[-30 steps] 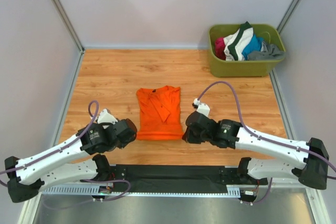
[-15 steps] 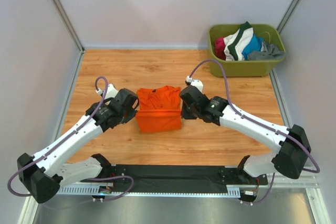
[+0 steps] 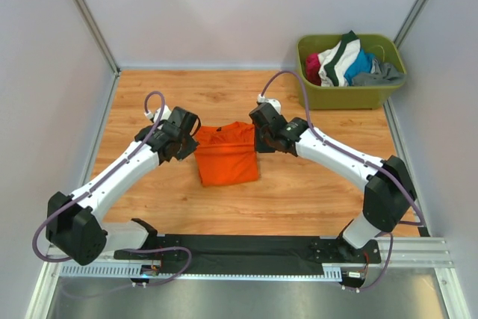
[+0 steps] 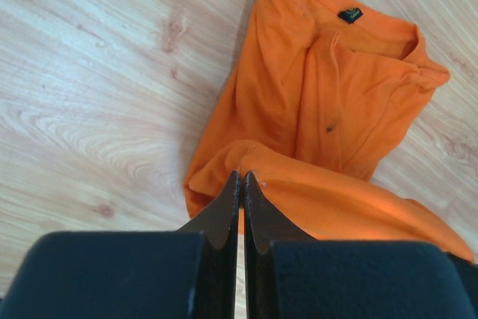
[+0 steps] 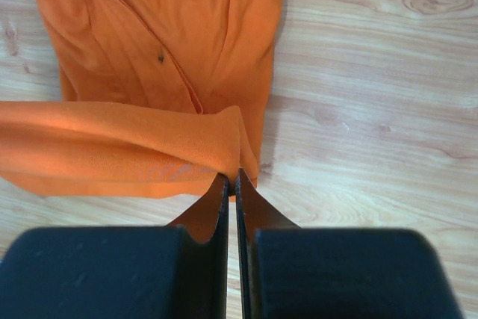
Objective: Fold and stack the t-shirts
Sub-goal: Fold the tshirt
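Orange t-shirt (image 3: pixel 226 156): lies on the wood table (image 3: pixel 321 192), mid-area, between the two arms, collar toward the far wall. Near part is doubled over onto the far part. The turned-over band runs L to R across the garment and sits slightly raised off the layer beneath. Sleeves are tucked in, outline approx. rectangular.

Left gripper (image 4: pixel 240 177): at the shirt's left edge. Wrist view shows the fingers pressed together, tips pinching the left corner of the turned-over band. Cloth rises to a small peak at the tips. Clamped on the shirt.

Right gripper (image 5: pixel 228 177): at the shirt's right edge, opp. the left one. Fingers are together, with the right corner of the same band caught between the tips. Clamped on the shirt.

Both arms reach forward from the near edge and angle inward, wrists level w/ each other on either side of the garment.

Misc.: small dark label (image 4: pixel 349 14) inside the neck; one dark speck (image 4: pixel 329 128) on the front panel.

Tub (image 3: pixel 351 95): olive-green, far right corner of the table, well apart from the shirt. Holds a heap of mixed clothes (image 3: pixel 343 61) (white, blue, red, grey) piled above the rim.
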{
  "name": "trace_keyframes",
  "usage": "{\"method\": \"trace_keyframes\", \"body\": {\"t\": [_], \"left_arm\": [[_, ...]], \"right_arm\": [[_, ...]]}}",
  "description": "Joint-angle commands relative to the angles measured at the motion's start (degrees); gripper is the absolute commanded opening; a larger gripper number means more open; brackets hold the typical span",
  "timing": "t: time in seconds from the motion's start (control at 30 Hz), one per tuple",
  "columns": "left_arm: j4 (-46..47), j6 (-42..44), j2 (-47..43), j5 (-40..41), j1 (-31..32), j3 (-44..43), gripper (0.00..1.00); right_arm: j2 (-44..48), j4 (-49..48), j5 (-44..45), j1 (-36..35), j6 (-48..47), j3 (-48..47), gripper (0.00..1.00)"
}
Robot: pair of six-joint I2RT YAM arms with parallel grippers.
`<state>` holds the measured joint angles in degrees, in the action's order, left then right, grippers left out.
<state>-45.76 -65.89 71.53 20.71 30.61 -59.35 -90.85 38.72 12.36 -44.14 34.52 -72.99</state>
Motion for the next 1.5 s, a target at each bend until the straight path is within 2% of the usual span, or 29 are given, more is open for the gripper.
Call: {"method": "trace_keyframes", "body": {"t": [0.0, 0.3, 0.9, 1.2, 1.47], "left_arm": [[0.05, 3.39, 0.72, 1.62, -1.87, -3.13, 0.00], [0.23, 4.36, -0.42, 1.53, -2.57, -4.89, 0.00], [2.78, 6.21, 3.88, -0.40, -5.38, -7.80, 0.00], [4.80, 6.30, 8.80, -0.85, -6.88, -9.11, 0.00], [6.82, 7.35, 14.86, -1.46, -9.78, -12.01, 0.00]], "right_arm": [[-0.91, 0.74, 2.05, 1.16, -3.23, -3.73, 0.00], [-0.21, 0.57, 2.32, 1.43, -4.64, -6.90, 0.00], [-3.28, 0.22, 3.37, 2.65, -5.70, -10.68, 0.00], [-8.46, -2.07, 1.88, 4.59, -6.13, -11.47, 0.00], [-15.14, -3.21, 0.56, 7.22, -7.28, -16.83, 0.00]]}}
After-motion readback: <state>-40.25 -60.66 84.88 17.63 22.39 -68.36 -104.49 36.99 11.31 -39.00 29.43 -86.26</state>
